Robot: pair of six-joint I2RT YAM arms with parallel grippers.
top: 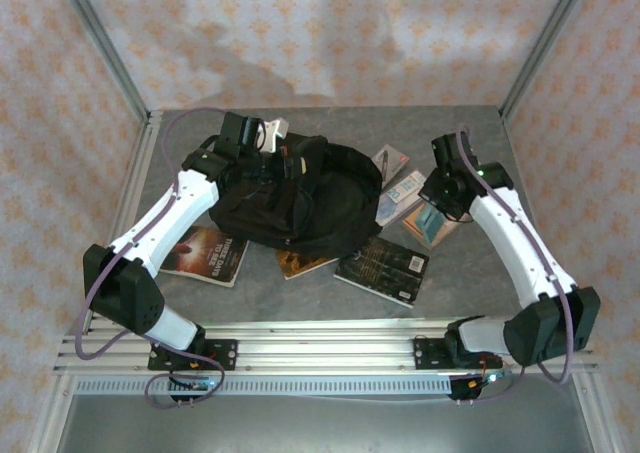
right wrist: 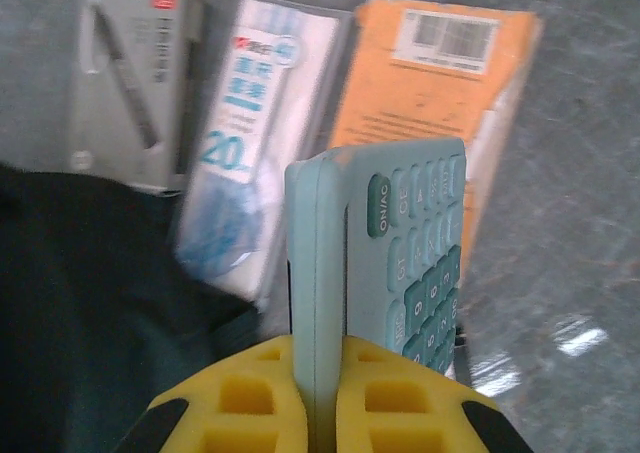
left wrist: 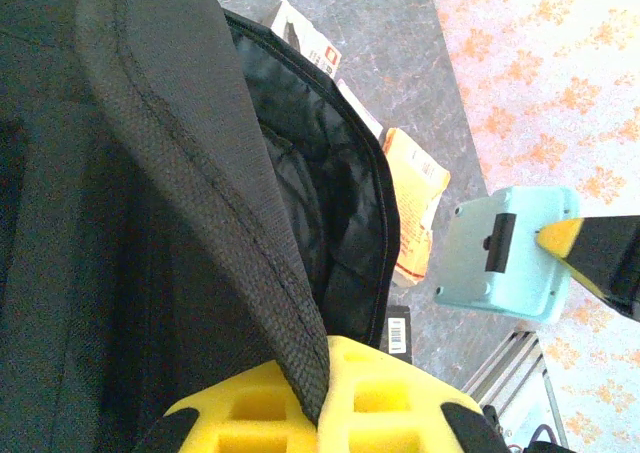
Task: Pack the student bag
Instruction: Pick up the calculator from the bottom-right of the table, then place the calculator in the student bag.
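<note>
My left pincer (left wrist: 318, 398) is closed on the fabric rim of the student bag (top: 330, 198), at table centre. My right pincer (right wrist: 318, 398) clamps a teal calculator (right wrist: 410, 243), at 3 o'clock from the bag.

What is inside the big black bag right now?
I see dark lining through the open top of the student bag, whose flap the left hand pinches. Deeper down is covered by that flap.

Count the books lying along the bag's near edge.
3: left book at the bag's near-left corner, middle book partly under the bag, dark book right of it. The bag may hide more.
</note>
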